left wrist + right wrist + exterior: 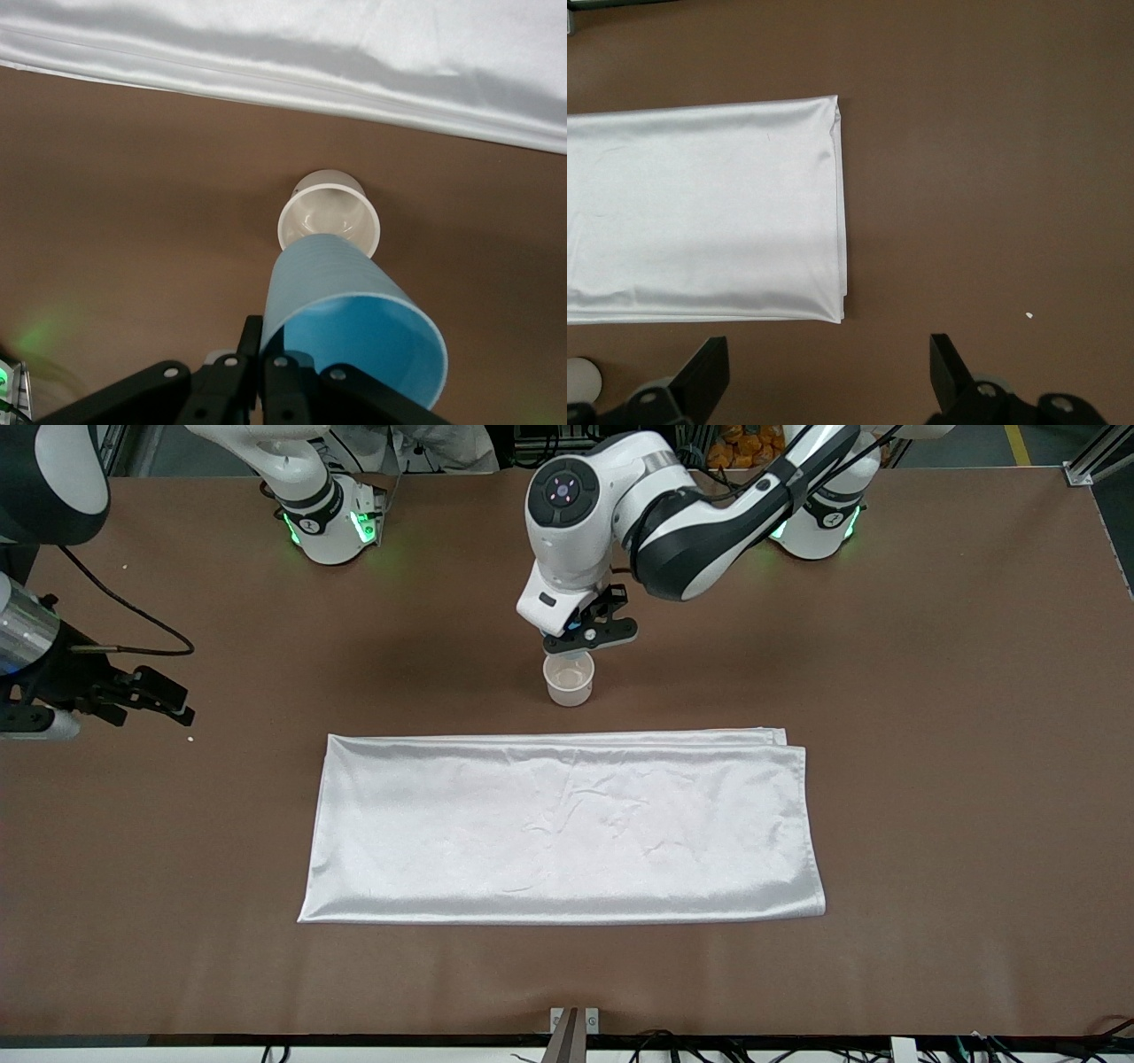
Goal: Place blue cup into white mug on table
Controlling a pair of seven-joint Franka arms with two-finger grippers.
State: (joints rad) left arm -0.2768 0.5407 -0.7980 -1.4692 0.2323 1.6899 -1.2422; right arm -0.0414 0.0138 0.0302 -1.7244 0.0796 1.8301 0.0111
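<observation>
The blue cup [354, 305] hangs tilted in the air, and my left gripper [263, 343] is shut on its rim. The cup's base points down at the white mug [329, 215], which stands upright on the table [930, 717] with its cream inside showing and nothing in it. From the front, the left gripper [592, 634] hovers just above the mug [568, 680], and the cup is mostly hidden under the hand. My right gripper [164, 700] waits open at the right arm's end of the table, nothing between its fingers [713, 365].
A white cloth [563, 828] lies folded flat on the table, nearer to the front camera than the mug. Its end [700, 212] shows in the right wrist view. A small white crumb [192, 741] lies under the right gripper.
</observation>
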